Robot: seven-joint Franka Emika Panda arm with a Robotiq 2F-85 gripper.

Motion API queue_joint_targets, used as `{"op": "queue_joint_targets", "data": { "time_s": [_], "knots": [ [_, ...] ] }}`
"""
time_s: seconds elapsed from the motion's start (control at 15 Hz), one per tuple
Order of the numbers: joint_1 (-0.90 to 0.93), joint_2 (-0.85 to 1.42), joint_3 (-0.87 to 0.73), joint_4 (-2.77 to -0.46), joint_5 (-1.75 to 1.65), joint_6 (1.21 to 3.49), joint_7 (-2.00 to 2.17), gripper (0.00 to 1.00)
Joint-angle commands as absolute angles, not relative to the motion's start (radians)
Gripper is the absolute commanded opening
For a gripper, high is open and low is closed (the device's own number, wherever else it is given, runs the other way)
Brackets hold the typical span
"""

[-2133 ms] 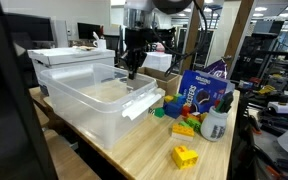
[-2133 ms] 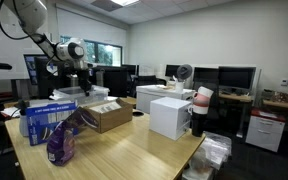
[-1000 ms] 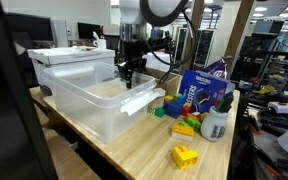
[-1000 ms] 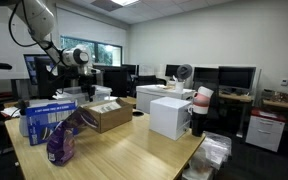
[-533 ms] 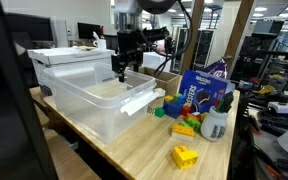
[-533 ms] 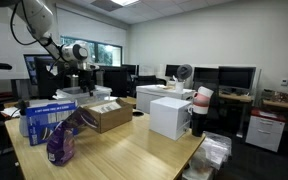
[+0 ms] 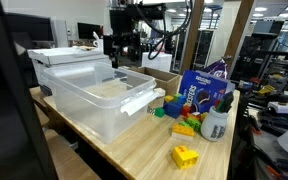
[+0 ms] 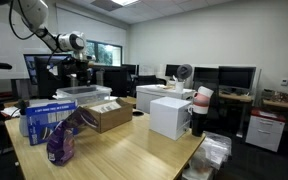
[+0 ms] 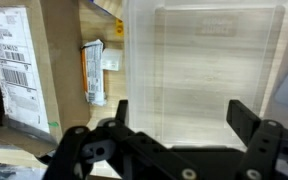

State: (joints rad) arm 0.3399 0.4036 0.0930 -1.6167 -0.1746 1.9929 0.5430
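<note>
My gripper [image 7: 120, 50] hangs above the clear plastic bin [image 7: 102, 102] at the table's end, near its far wall. In the wrist view the gripper [image 9: 182, 115] is open, and its black fingers [image 9: 246, 112] stand wide apart with nothing between them. Below them the bin's see-through floor [image 9: 204, 55] shows the wooden table, and I see nothing lying in it. From the opposite side, in an exterior view, the gripper [image 8: 81, 72] sits just over the bin [image 8: 84, 93].
An open cardboard box [image 7: 156, 76] stands beside the bin, with a small packet [image 9: 92, 72] on the table between them. A blue box [image 7: 198, 90], coloured blocks [image 7: 183, 124], a yellow block [image 7: 184, 155] and a pen holder [image 7: 215, 122] stand to the bin's right. A white box-like object stands behind the bin.
The gripper has lifted up from inside the bin and drifted toward its far wall. Its jaws have spread wide.
</note>
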Motion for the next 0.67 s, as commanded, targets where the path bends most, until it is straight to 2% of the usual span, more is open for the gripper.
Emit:
{"op": "queue_joint_targets", "data": {
  "time_s": [0.0, 0.6],
  "knots": [
    [0.358, 0.315, 0.106, -1.655, -0.163, 1.955, 0.594, 1.00],
    [0.350, 0.160, 0.146, -1.699, -0.155, 1.794, 0.593, 1.00]
  ]
}}
